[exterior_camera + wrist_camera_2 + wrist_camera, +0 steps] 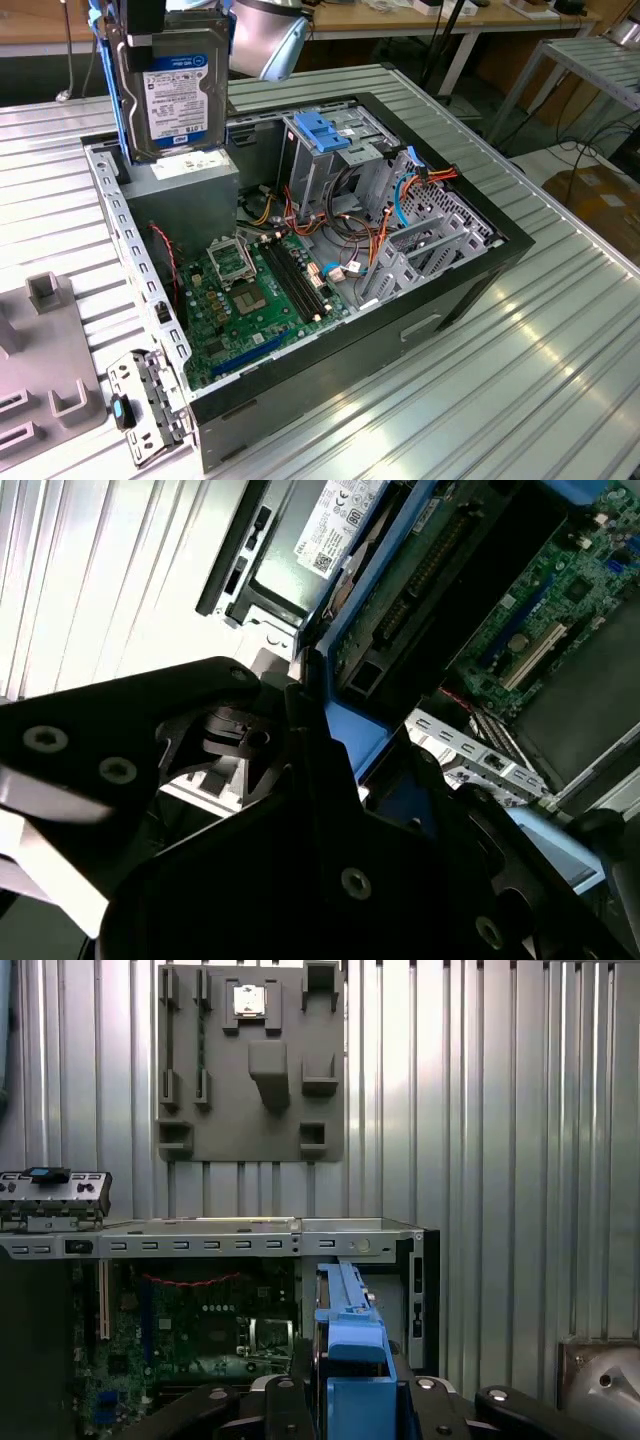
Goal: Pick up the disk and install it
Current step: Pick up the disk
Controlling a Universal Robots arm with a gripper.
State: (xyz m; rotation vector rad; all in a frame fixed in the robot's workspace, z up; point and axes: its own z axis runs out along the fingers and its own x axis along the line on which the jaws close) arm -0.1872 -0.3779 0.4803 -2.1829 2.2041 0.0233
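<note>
Disk (172, 95) clamped upright between jaws, above open computer case (300, 395).

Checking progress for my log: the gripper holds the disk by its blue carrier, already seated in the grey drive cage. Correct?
Not seated. In the exterior view the disk hangs upright in the air above the open computer case, apart from the grey drive cage. The gripper does hold it by its blue carrier.

The gripper (355, 1400) hangs high under the arm (268, 40), pointing down, its fingers (290, 1405) clamped on the upright disk (175, 90).
</note>
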